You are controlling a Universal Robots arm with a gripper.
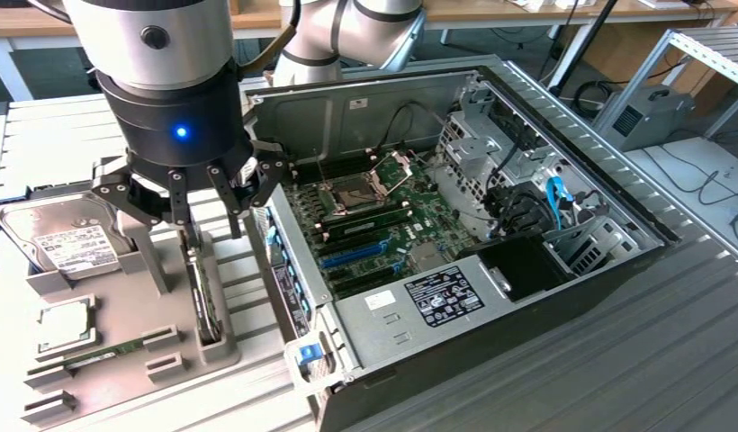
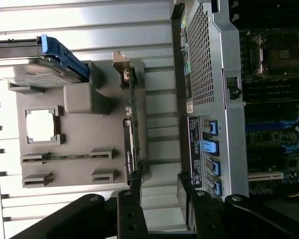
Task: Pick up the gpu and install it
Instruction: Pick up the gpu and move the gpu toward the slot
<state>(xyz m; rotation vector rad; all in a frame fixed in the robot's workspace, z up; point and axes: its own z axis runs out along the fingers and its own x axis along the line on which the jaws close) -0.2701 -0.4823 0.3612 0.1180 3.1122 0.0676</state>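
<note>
Your gripper (image 1: 210, 225) hangs over the grey holder tray (image 1: 129, 306) on the exterior view's left side of the table (image 1: 693, 351). Its fingers (image 1: 181, 211) are spread apart and grip nothing. The gpu (image 1: 204, 297) stands on edge in a slot along the tray's side nearest the open computer case (image 1: 490, 337), with its far end just under the fingertips; you cannot tell from either view whether they touch it. In the wrist view the gpu (image 2: 131, 124) shows as a thin green edge running up to one finger (image 2: 132, 204), and the gripper (image 2: 158, 191) has a wide gap between its fingers. On the same tray, further to the exterior view's left, the hard drive (image 1: 69, 238) sits at the far end and the processor chip (image 1: 67, 326) and memory stick (image 1: 105, 354) lie nearer. Inside the case the motherboard (image 1: 382, 225) lies bare.
</note>
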